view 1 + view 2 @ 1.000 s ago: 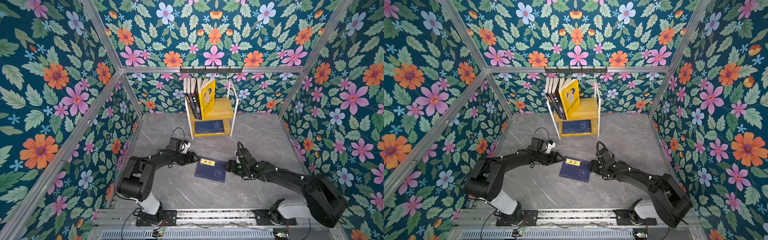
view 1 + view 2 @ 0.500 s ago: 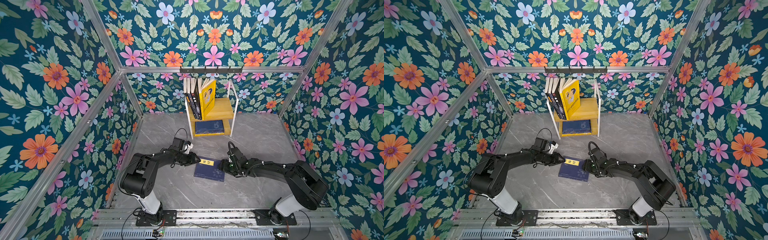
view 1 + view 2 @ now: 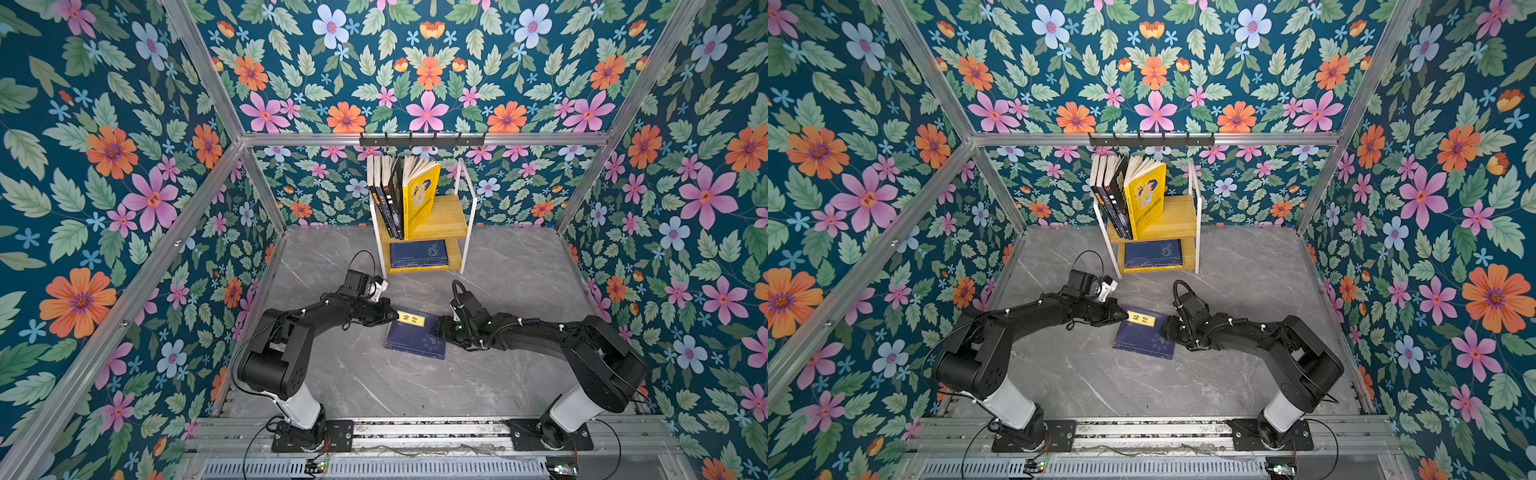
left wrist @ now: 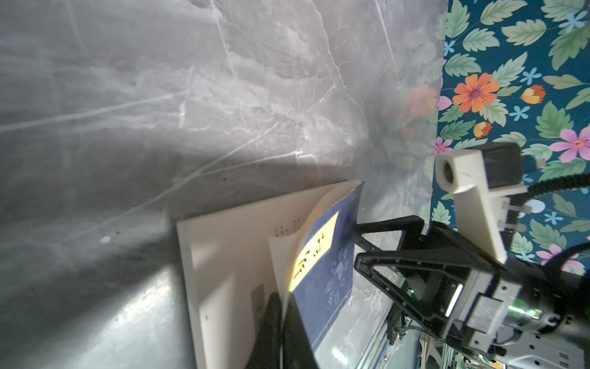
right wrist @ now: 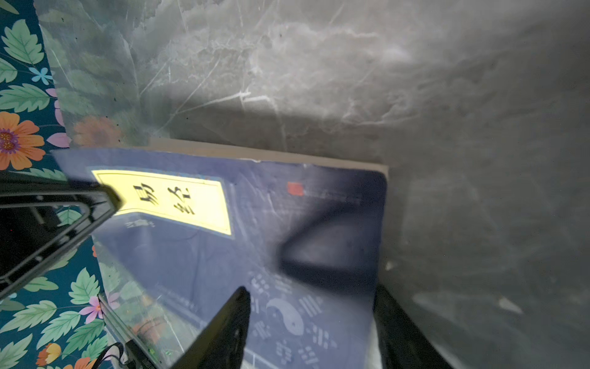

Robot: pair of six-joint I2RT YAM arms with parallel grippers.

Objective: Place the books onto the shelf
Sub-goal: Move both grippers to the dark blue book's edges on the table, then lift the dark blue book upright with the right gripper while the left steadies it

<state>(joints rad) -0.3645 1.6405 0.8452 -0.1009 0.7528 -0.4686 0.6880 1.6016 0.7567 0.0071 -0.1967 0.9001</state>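
My left tool point(image 3: 390, 318) pinches the lifted cover of the navy book point(image 3: 415, 341); my right tool point(image 3: 437, 329) stands spread at its opposite edge.

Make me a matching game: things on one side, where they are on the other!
Things
1. navy paperback with yellow label showing
2. bright yellow paperback
3. navy paperback with no label showing
4. black hook rail

Places
A. back aluminium frame bar
B. lower tier of white-framed wooden shelf
C. grey marble table
D. shelf's upper tier, upright

Pairs: 1-C, 2-D, 3-B, 4-A
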